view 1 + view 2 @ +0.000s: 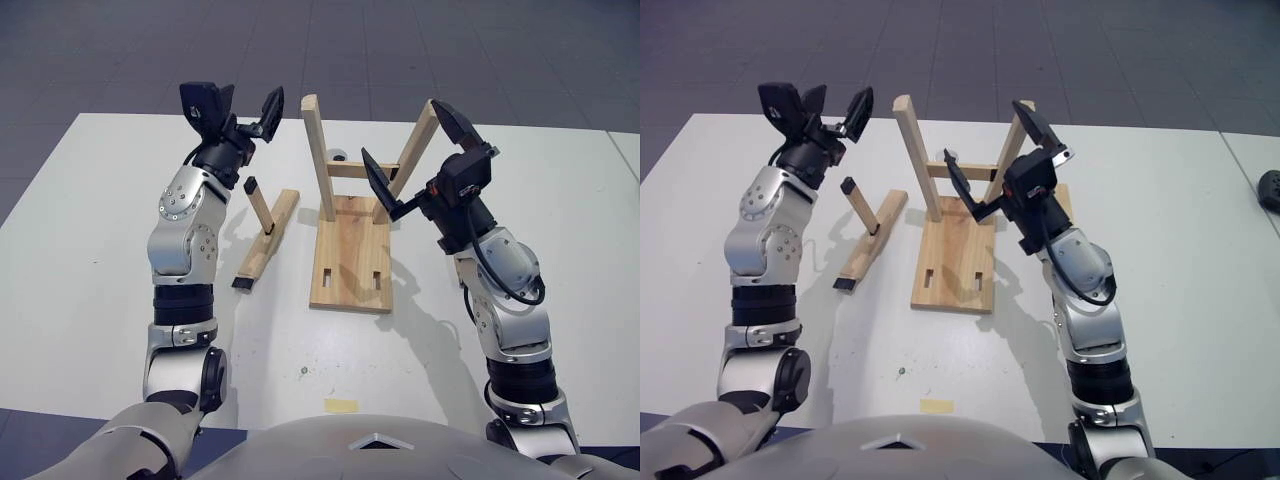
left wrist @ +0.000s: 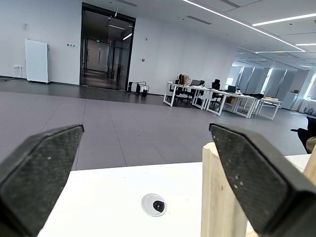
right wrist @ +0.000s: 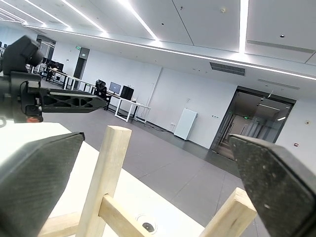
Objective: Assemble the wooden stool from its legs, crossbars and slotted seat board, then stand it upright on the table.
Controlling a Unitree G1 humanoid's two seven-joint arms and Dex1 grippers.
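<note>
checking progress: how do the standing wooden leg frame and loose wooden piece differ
The wooden leg frame stands in the seat board; the loose black-tipped piece lies on the table. The frame is two legs and a crossbar; the loose piece, one bar with a stub. Both pale wood.

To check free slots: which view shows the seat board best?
Left eye view: the seat board lies flat, both near slots visible. The right eye view nearly matches; wrist views catch its upright legs.

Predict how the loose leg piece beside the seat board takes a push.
Loose leg piece looks like rigid wood, unlikely to flex. Flat on the table, it should slide, not roll. Its raised stub may tip it if pushed high.
</note>
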